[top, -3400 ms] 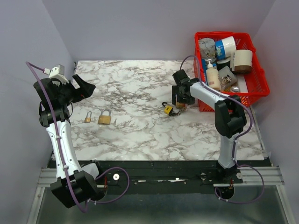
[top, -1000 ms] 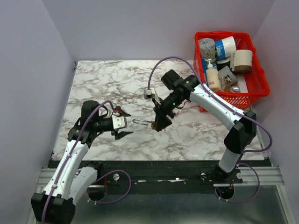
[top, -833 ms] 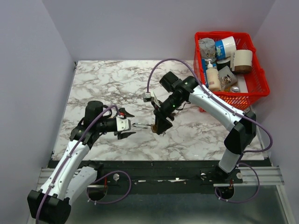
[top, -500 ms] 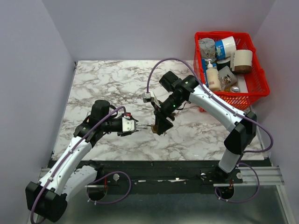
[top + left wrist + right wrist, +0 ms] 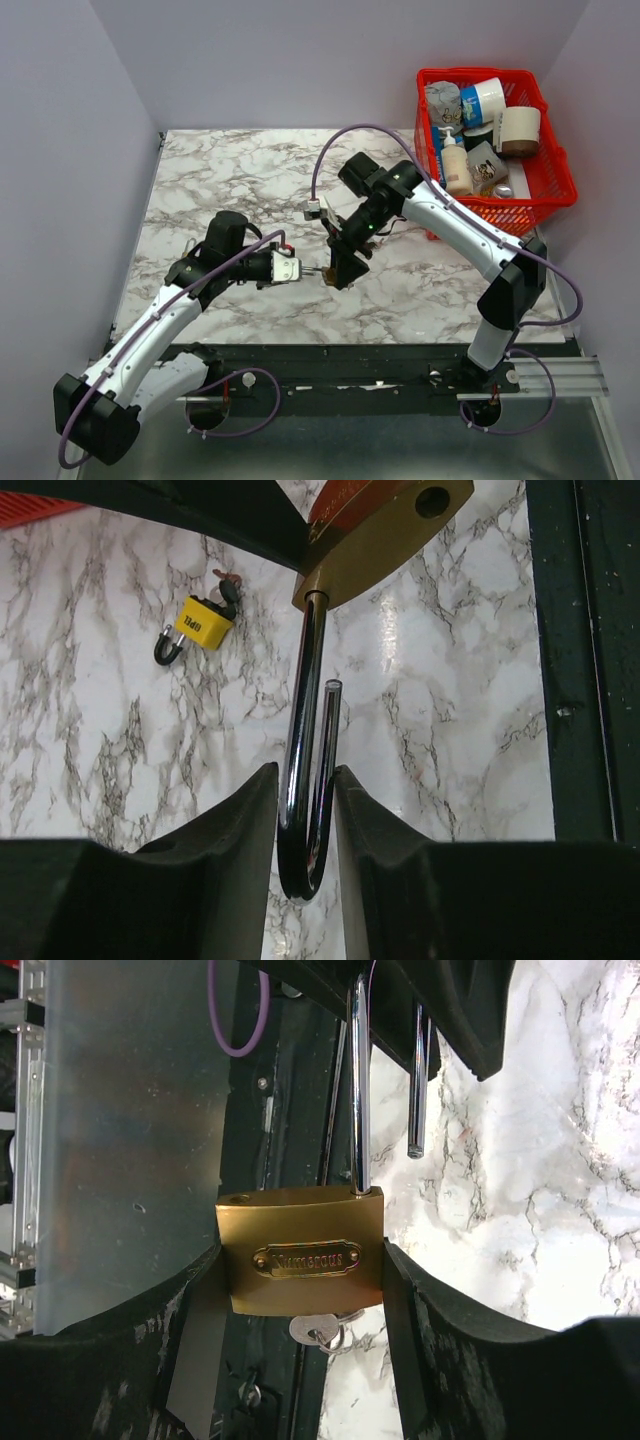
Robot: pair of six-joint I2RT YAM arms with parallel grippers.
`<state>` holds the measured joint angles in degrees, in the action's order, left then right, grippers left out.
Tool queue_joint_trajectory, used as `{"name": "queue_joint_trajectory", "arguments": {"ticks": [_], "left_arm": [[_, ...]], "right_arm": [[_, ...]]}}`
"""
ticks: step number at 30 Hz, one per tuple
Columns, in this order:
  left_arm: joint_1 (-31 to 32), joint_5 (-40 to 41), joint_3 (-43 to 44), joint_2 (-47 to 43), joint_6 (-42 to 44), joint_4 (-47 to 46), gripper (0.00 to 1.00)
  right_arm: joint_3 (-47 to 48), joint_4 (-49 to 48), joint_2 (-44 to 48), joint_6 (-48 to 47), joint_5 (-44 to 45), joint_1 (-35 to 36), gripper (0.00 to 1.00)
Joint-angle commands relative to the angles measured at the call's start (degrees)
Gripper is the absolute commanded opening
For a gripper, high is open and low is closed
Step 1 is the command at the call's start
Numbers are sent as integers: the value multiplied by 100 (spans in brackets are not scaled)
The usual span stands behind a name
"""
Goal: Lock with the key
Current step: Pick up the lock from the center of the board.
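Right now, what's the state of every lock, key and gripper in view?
brass padlock: unlocked, held above the table
shackle: open, free leg out of the body
key: in the keyhole
left gripper: closing on shackle
right gripper: shut on brass padlock
yellow padlock: lying on table, untouched

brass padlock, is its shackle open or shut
Open. One end of the shackle hangs free, short of the brass padlock body; only the other leg is seated.

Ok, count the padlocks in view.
2. A brass padlock held in the right gripper, its shackle between the left gripper's fingers; a yellow padlock lying on the table. Others may be hidden.
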<state>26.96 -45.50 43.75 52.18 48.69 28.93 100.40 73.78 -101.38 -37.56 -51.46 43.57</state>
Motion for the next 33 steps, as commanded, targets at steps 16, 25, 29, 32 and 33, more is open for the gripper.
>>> {"name": "queue_joint_trajectory", "arguments": {"ticks": [16, 25, 29, 32, 33], "left_arm": [[406, 401, 319, -59, -429, 210, 0], [389, 94, 459, -314, -1177, 69, 0], [389, -56, 530, -402, -1712, -228, 0], [398, -91, 573, -490, -2011, -405, 0], [398, -91, 591, -525, -2099, -458, 0]], "right_arm": [[349, -125, 21, 354, -136, 73, 85], [200, -408, 408, 381, 31, -235, 100], [-213, -899, 795, 355, 347, -253, 100], [-564, -1514, 1269, 407, 698, -261, 100], [-670, -1759, 1401, 547, 943, -270, 100]]}}
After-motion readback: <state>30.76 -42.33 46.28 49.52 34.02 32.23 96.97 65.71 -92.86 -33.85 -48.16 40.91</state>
